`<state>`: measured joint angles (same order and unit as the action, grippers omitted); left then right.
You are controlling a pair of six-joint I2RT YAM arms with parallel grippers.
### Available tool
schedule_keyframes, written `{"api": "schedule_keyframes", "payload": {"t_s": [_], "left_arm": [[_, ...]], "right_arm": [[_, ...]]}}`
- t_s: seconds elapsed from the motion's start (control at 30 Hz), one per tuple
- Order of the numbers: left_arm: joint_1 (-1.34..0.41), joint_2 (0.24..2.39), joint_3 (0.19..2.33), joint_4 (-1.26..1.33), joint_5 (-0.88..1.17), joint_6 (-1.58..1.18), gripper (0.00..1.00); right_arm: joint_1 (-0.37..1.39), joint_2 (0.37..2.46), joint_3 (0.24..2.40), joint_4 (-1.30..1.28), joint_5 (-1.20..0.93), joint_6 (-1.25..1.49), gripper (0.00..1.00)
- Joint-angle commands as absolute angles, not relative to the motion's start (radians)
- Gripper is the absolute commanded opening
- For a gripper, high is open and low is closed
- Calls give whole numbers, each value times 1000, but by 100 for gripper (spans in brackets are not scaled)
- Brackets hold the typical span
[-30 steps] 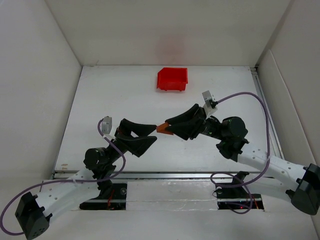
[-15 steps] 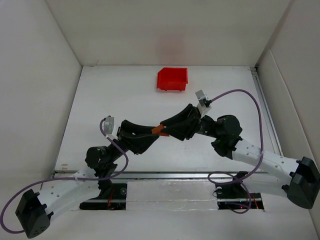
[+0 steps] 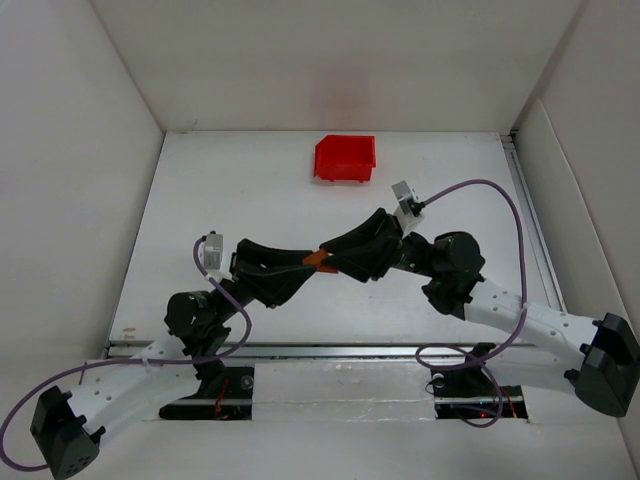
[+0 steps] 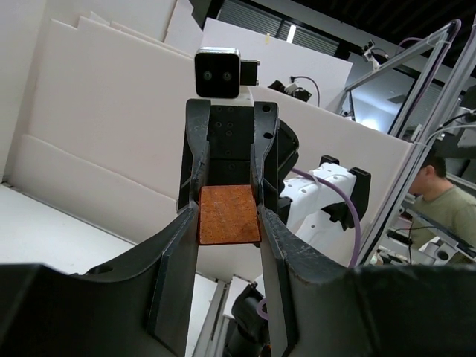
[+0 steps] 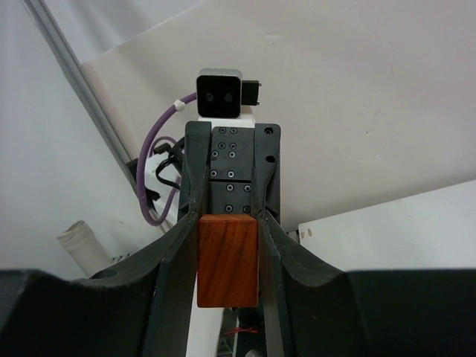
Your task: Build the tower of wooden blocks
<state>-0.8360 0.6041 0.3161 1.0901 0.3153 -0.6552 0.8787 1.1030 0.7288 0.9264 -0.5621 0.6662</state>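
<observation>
The orange-brown block (image 3: 318,258) hangs in mid-air between my two grippers, above the middle of the white table (image 3: 200,200). My right gripper (image 3: 327,255) is shut on it; in the right wrist view its fingers (image 5: 178,253) press both long sides of the block (image 5: 227,260). My left gripper (image 3: 309,263) faces it from the other side. In the left wrist view its fingertips (image 4: 192,219) flank and touch the block's end (image 4: 229,216), closed to its width. The light tan and dark reddish-brown blocks are not in view.
A red plastic bin (image 3: 345,158) stands at the back of the table. White walls enclose the table on the left, back and right. A metal rail (image 3: 330,348) runs along the near edge by the arm bases.
The grippers have come together. My right gripper has carried the block left to the left gripper, whose spread fingers have closed round the block's free end.
</observation>
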Motion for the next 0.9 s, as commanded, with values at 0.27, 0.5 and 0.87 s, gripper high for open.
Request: {"api": "schedule_keyframes", "payload": {"t_s": [0.27, 0.5, 0.87], "left_arm": [[-834, 558, 538, 850, 337, -485, 0], [-834, 586, 597, 799, 356, -452, 0], [-834, 601, 620, 799, 383, -448, 0]], "right_arm": [[916, 1075, 744, 835, -689, 620, 0], [936, 1055, 770, 709, -712, 558, 0], [954, 1056, 767, 704, -752, 557, 0]]}}
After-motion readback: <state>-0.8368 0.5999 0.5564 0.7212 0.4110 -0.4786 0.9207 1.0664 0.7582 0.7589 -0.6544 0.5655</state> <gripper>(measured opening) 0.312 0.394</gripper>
